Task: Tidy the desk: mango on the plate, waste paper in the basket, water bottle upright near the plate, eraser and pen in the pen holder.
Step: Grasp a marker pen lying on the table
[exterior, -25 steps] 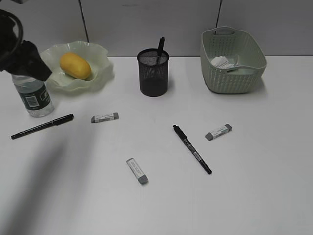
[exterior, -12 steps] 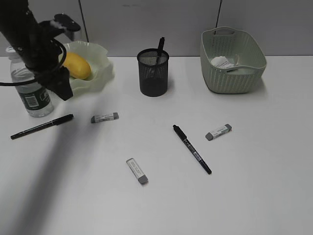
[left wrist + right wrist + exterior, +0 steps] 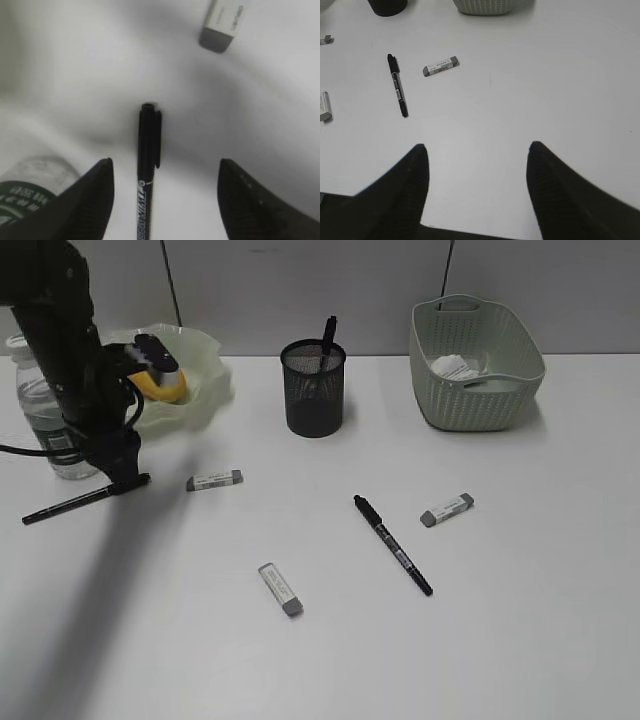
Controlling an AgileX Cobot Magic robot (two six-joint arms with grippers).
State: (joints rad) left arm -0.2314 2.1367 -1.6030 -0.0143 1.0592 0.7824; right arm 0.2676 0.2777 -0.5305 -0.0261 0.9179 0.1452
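Note:
My left gripper [image 3: 124, 478] is open and low over the cap end of a black pen [image 3: 85, 498] on the desk [image 3: 520, 620]. In the left wrist view the pen [image 3: 148, 165] lies between the spread fingers [image 3: 95, 200], untouched. The water bottle [image 3: 40, 430] stands upright behind the arm, left of the plate [image 3: 205, 370], which holds the mango [image 3: 168, 387]. The waste paper [image 3: 455, 368] lies in the basket [image 3: 475, 390]. The pen holder [image 3: 314, 390] holds one pen. My right gripper [image 3: 476, 150] is open and empty above bare desk.
A second black pen [image 3: 392, 544] lies mid-desk. Three erasers lie loose: one [image 3: 214, 480] right of my left gripper, one [image 3: 281, 589] nearer the front, one [image 3: 446, 510] right of the pen. The right wrist view shows that pen [image 3: 397, 85] and eraser [image 3: 440, 66].
My left arm has swung from the upper left, past the plate, down to the pen beside the bottle. The bottle has shifted slightly to the left; nothing else on the desk has moved.

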